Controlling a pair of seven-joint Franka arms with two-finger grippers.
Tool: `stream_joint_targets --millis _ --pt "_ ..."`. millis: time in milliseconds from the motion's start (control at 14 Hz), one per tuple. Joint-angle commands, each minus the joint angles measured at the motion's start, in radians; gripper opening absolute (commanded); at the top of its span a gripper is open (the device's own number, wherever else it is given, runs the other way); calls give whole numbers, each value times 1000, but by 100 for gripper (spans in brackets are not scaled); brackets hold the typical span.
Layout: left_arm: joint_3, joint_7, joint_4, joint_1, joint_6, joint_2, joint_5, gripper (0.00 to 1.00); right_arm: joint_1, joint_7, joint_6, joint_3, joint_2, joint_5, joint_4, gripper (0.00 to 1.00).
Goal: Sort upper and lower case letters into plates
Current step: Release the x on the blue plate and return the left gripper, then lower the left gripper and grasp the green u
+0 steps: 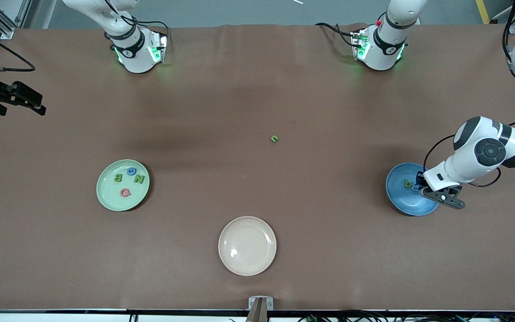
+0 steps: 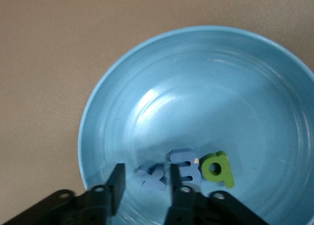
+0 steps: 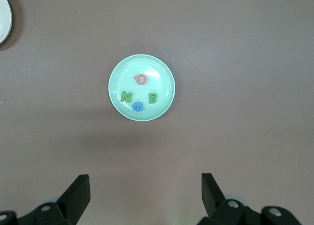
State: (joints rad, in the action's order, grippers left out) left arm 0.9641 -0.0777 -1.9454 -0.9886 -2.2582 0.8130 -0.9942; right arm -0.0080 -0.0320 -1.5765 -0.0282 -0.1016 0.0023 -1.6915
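Note:
The sky blue plate [image 1: 403, 201] [image 2: 196, 87] lies toward the left arm's end of the table. In it lie a green q [image 1: 407, 183] [image 2: 218, 168], a blue letter [image 2: 185, 170] and a blue x [image 2: 154, 177]. My left gripper [image 1: 418, 181] [image 2: 146, 178] hangs low over this plate, open, its fingers either side of the x. The mint green plate [image 1: 105, 197] [image 3: 117, 77] holds a green N [image 1: 139, 179], a green B [image 1: 118, 177], a pink letter [image 1: 125, 192] and a blue letter [image 1: 131, 171]. One small green letter [image 1: 274, 138] lies loose mid-table. My right gripper [image 1: 24, 109] [image 3: 145, 185] waits high up, open and empty.
A cream-beige plate [image 1: 247, 245] [image 3: 4, 16] with nothing in it lies nearer to the front camera than both other plates, midway between them. The two arm bases [image 1: 137, 49] [image 1: 380, 47] stand along the table's edge farthest from the camera.

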Motion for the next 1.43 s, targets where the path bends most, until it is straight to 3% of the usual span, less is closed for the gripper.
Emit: stream_joint_targets --millis 0,143,286,501,716,1003,1361 --pt "51 -5 3 5 44 -49 9 100 -6 -8 4 -7 -1 30 4 100" --pt "186 -54 49 -7 219 -51 104 100 -9 -8 3 -7 -1 30 4 100" --pt "312 -219 92 4 385 -49 163 100 -7 -9 3 -7 -1 30 1 100" --pt "447 -486 79 31 443 -43 201 100 -7 -8 9 -7 -3 30 -2 100" --pt "505 -774 86 173 485 -49 255 100 -7 0 19 -7 -3 31 3 100" --pt "495 -1199 92 439 508 -38 255 100 -4 3 19 -6 -3 31 15 100" --pt "334 -1412 112 701 470 -35 243 100 -4 -14 30 -4 -1 31 10 100"
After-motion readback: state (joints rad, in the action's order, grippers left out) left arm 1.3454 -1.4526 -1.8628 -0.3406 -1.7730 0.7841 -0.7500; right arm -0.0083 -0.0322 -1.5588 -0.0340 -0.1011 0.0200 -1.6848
